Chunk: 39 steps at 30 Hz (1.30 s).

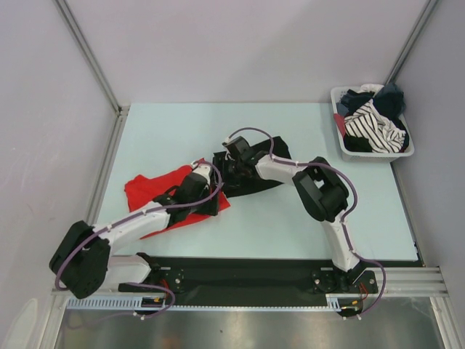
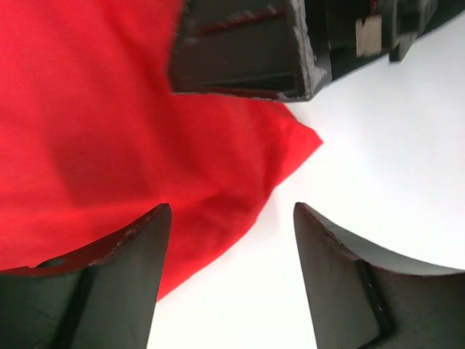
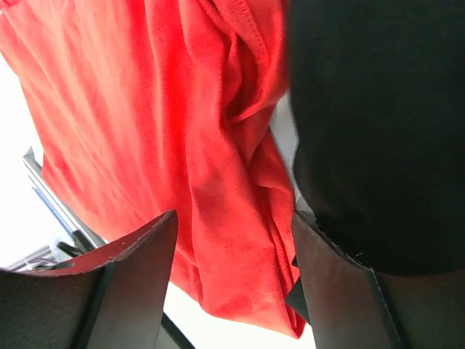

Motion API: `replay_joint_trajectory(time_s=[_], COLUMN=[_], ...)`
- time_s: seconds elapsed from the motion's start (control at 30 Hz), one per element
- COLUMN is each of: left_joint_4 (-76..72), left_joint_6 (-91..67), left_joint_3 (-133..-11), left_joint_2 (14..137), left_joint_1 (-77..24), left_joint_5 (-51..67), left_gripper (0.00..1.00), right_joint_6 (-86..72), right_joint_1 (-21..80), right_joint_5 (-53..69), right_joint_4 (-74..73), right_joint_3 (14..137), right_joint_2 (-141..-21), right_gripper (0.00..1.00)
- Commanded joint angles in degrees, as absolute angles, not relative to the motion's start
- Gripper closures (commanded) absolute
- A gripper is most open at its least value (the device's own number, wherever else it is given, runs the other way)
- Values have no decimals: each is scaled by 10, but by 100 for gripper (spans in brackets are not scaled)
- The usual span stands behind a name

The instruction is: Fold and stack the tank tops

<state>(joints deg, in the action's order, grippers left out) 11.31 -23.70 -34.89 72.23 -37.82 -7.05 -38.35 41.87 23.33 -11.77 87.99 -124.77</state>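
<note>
Left pincer [image 2: 232,211] is held wide open over a corner of the red tank top [image 2: 109,109]; right pincer [image 3: 234,214] is parted too, seemingly empty. Alongside, the black tank top [image 1: 251,186] is laid on the desk [image 1: 305,225].

red top [image 1: 149,186] rumpled, black top [image 1: 244,187] maybe touching
</note>
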Motion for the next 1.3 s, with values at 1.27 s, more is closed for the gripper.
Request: replay_joint_trajectory(time_s=[1.27], left_joint_4=[255], left_joint_6=[-376], left_joint_3=[-298], left_joint_2=[594], left_joint_1=[98], left_joint_5=[-265], left_gripper=[4], right_joint_6=[-268], right_joint_1=[494], right_joint_5=[47], right_joint_4=[-153], right_joint_3=[936], right_joint_2=[-1287], right_gripper=[31])
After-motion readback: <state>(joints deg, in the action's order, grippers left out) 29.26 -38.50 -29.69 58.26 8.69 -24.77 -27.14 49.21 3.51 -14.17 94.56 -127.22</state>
